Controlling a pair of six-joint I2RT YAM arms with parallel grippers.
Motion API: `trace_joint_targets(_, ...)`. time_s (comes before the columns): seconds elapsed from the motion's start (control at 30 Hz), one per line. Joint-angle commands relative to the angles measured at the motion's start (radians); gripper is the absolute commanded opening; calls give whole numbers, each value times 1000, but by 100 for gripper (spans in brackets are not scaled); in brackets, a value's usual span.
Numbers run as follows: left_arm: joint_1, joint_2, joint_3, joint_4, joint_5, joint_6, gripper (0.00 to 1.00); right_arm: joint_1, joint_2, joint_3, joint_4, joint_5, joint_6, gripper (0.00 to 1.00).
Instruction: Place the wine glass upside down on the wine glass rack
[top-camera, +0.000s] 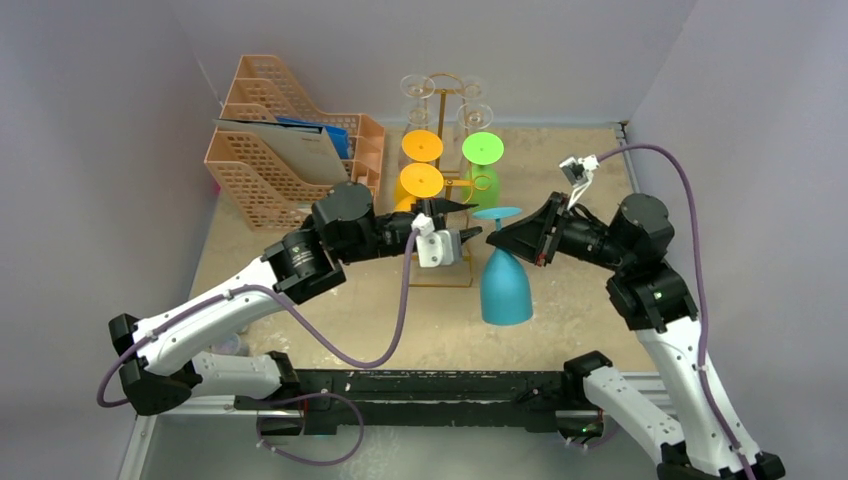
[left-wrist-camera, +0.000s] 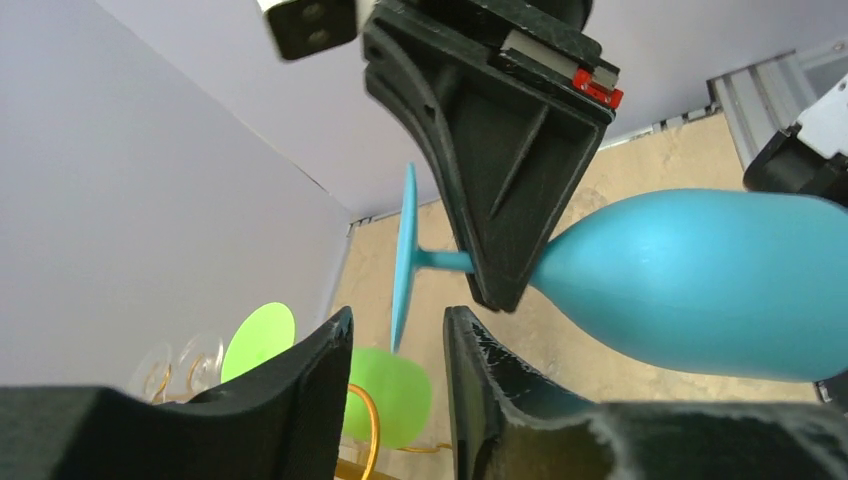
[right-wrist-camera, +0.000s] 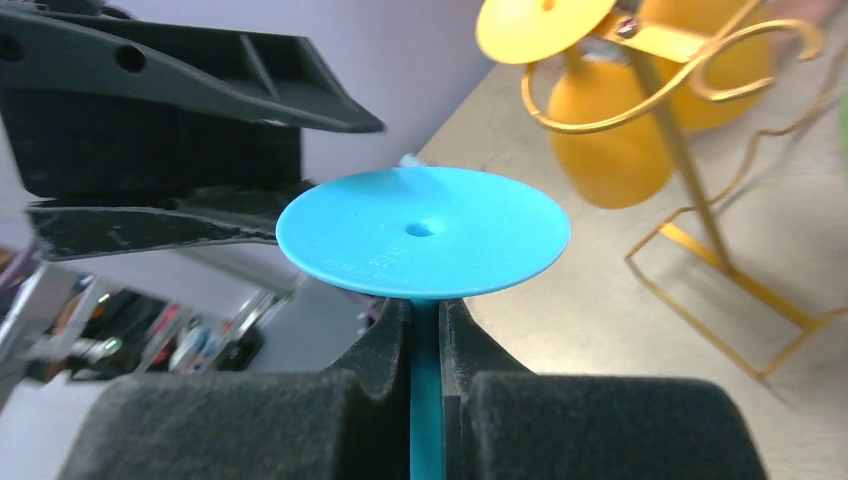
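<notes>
While the right gripper (right-wrist-camera: 425, 318) clamps its fingers tight on the thin stem, just under the round foot, the opaque teal wine glass (top-camera: 505, 288) hangs bowl-down over the tan bench (top-camera: 575, 300), right in front of the tall gold wire wine glass rack (top-camera: 441, 283). Its rim doesn't touch the bench. The left gripper (left-wrist-camera: 395, 345) sits just beside the foot, fingers a little apart, nothing between them. To my eye it's moulded plastic: matte, solid colour, a small dimple in the flat foot. So I'd call it light, stiff and not too fragile, but smooth and bowl-heavy, so it could swing or slip. The stem below the foot is the spot to hold, leaving the foot free for a ring hook. Orange glasses (top-camera: 421, 182) and a green glass (top-camera: 482, 150) hang there already.
</notes>
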Motion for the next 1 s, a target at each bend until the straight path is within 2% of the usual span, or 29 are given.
trace_joint_targets(0.0, -3, -76, 3, 25, -21, -88, 42, -1, -81, 34, -47, 226, -115, 0)
trace_joint_targets(0.07, -3, -106, -9, 16, -44, -156, 47, 0, -110, 31, -51, 295, -140, 0)
trace_joint_targets(0.27, -3, -235, -69, 6, -172, -437, 49, 0, -162, 4, -62, 517, -229, 0)
trace_joint_targets(0.4, -3, -315, -88, -97, -262, -627, 49, 0, -148, -15, -25, 584, -268, 0)
trace_joint_targets(0.67, -3, -481, -184, -381, -685, -859, 48, 0, -53, -76, 203, 510, -386, 0)
trace_joint_targets(0.77, -3, -548, -236, -428, -746, -905, 48, -1, -24, -106, 284, 467, -450, 0)
trace_joint_targets(0.97, -3, -628, -284, -493, -804, -969, 48, -1, 23, -120, 327, 405, -568, 0)
